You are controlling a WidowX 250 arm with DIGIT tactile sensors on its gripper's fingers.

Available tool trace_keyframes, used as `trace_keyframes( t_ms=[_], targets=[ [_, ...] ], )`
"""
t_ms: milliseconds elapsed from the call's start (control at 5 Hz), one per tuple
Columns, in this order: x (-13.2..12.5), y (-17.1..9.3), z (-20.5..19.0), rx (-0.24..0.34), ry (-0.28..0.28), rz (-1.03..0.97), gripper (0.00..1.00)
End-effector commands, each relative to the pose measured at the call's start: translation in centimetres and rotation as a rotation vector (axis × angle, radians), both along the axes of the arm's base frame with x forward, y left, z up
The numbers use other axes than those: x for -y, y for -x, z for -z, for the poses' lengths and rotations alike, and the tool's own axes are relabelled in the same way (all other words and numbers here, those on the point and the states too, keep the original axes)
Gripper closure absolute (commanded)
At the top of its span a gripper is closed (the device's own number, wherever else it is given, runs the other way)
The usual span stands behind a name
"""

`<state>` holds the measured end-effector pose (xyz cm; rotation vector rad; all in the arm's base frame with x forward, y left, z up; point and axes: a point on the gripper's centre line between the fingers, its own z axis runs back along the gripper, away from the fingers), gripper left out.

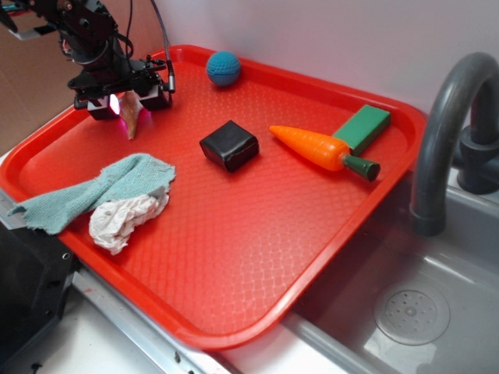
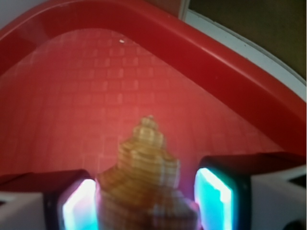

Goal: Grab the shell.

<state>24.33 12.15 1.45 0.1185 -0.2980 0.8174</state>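
Near edge of the red tray (image 1: pixel 234 312): a teal cloth (image 1: pixel 93 191) lying partly over the rim, with a white crumpled wad (image 1: pixel 121 218) on and beside its right end.

Middle of tray: a black block (image 1: pixel 229 145); to its right an orange toy carrot (image 1: pixel 320 148) with its green stem toward the sink (image 1: pixel 437 312), and just behind it a green block (image 1: pixel 362 127).

Far edge: a blue ball (image 1: pixel 223 68) by the rim.

Far left corner: the pincer (image 1: pixel 129 100), spread, its pads either side of the shell (image 1: pixel 129 118). In the wrist view the shell (image 2: pixel 144 172) sits between the two lit pads (image 2: pixel 213 196), touching both; its spire points toward the tray corner. Whether it rests on the tray or hangs just clear cannot be told.

Step judged: closing on the shell; grasp not yet secure.

Risks: the shell is tapered and hard, so closing pads may squeeze it out forward or twist it. The tray wall close behind leaves little room to correct.
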Motion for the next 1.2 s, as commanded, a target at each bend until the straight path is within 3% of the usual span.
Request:
trace_keyframes(
  t_ms=[0, 200, 400, 600, 800, 1000],
  targets=[
    [0.1, -0.2, -7.9, -0.028, -0.091, 0.092, 1.00],
    [1.9, -1.0, -12.8, -0.065, 0.003, 0.196, 1.00],
    [5.7, -0.7, -17.8, -0.089, 0.099, 0.330, 1.00],
    [8.6, -0.9, -21.3, -0.081, 0.165, 0.441, 1.00],
    [10.2, -0.4, -23.3, -0.063, 0.179, 0.511, 1.00],
    [10.4, -2.0, -21.1, -0.165, 0.188, 0.654, 1.00]
  ],
)
